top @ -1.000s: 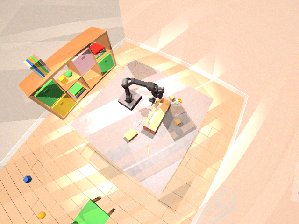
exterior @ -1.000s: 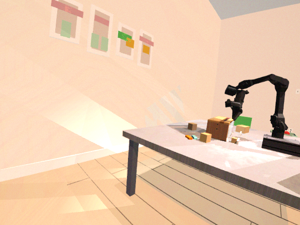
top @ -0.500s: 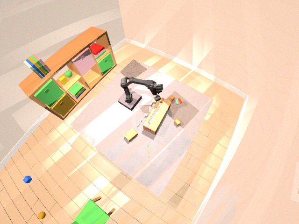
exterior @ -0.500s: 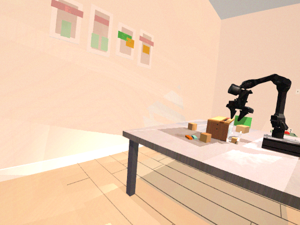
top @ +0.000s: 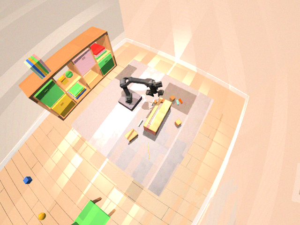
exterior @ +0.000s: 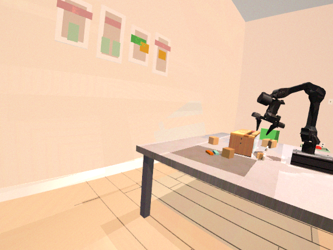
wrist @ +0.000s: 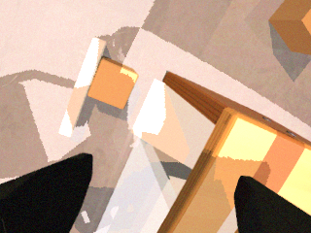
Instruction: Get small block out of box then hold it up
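The small orange block (top: 154, 101) (exterior: 259, 155) (wrist: 113, 83) lies on the table outside the box, just off its end on the arm's side. A thin white strip (wrist: 83, 89) stands close beside it. The long wooden box (top: 162, 115) (exterior: 239, 144) (wrist: 245, 138) stands upright; its clear front faces the arm. My gripper (top: 154, 95) (exterior: 262, 132) (wrist: 165, 176) is open and empty. It hangs above the box's near end and front edge, higher than the box top. In the wrist view the block is beyond the fingertips, up and to the left.
A larger orange block (top: 172, 98) (exterior: 228, 152) (wrist: 292, 24) lies past the box end, near teal (top: 177, 102) (exterior: 216, 152) and orange-red (top: 180, 100) (exterior: 209, 152) pieces. Another block (top: 178, 122) (exterior: 213, 140) is behind the box. A tan block (top: 131, 135) and thin stick (top: 148, 151) lie farther off.
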